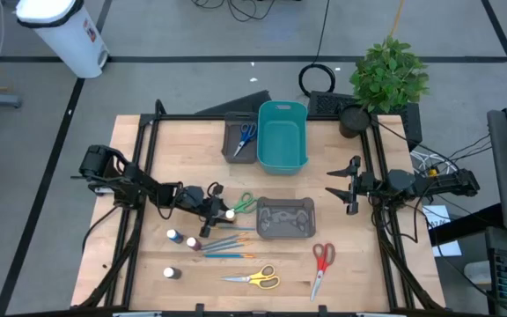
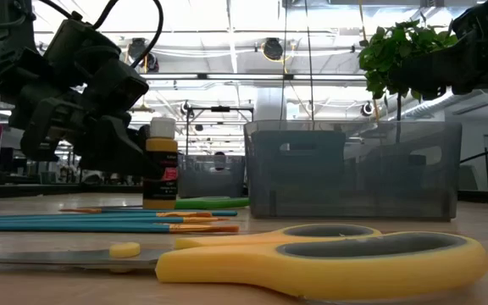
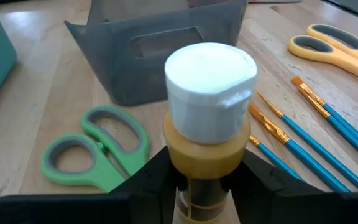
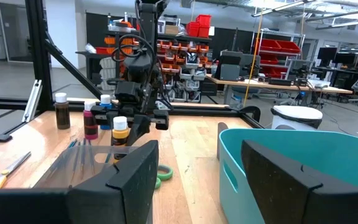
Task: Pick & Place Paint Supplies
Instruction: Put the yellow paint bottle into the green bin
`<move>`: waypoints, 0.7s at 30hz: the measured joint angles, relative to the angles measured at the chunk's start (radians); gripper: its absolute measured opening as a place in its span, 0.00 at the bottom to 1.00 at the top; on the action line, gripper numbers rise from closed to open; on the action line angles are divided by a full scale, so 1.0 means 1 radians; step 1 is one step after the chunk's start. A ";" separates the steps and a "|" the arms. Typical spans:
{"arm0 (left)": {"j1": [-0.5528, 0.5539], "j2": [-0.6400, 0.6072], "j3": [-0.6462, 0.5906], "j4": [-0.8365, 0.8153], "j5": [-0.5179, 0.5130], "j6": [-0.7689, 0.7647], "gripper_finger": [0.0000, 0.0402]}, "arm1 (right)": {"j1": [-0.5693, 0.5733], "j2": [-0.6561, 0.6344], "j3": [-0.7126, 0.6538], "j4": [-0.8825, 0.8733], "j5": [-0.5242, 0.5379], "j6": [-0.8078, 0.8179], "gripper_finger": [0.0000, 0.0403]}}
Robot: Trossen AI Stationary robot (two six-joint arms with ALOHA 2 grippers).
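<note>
From above, we see the left gripper reaching toward the middle of the wooden table, its tips at a small yellow paint bottle with a white cap that stands just beside the green-handled scissors and near the dark grey plastic tray. The right gripper waits well apart on the far side, next to the teal plastic bin, so the left arm is plainly the nearer one.

At table height, we find the bottle upright, its long axis vertical, with the left gripper close against it from the side. The thin blue-and-orange brushes and the yellow-handled scissors lie flat in front.

Through the left wrist camera, the bottle sits squarely between the two dark fingers, one on either side of its body below the cap. They hug the sides, and they already pinch it. We judge the lift ought to go straight up, along the bottle's axis.

Through the right wrist camera, the right gripper stands spread and empty, facing the bin wall, with the bottle and left arm well beyond.
</note>
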 joint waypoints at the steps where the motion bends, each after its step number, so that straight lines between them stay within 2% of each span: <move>1: 0.000 0.000 0.000 0.002 0.000 0.000 0.30 | 0.000 0.000 0.000 0.000 0.000 0.000 0.55; 10: 0.001 -0.023 0.000 0.010 -0.018 -0.006 0.30 | 0.000 0.000 0.000 0.000 0.000 0.000 0.55; 21: 0.059 -0.166 -0.001 -0.001 -0.035 -0.105 0.29 | 0.000 0.000 0.000 0.000 0.000 0.000 0.55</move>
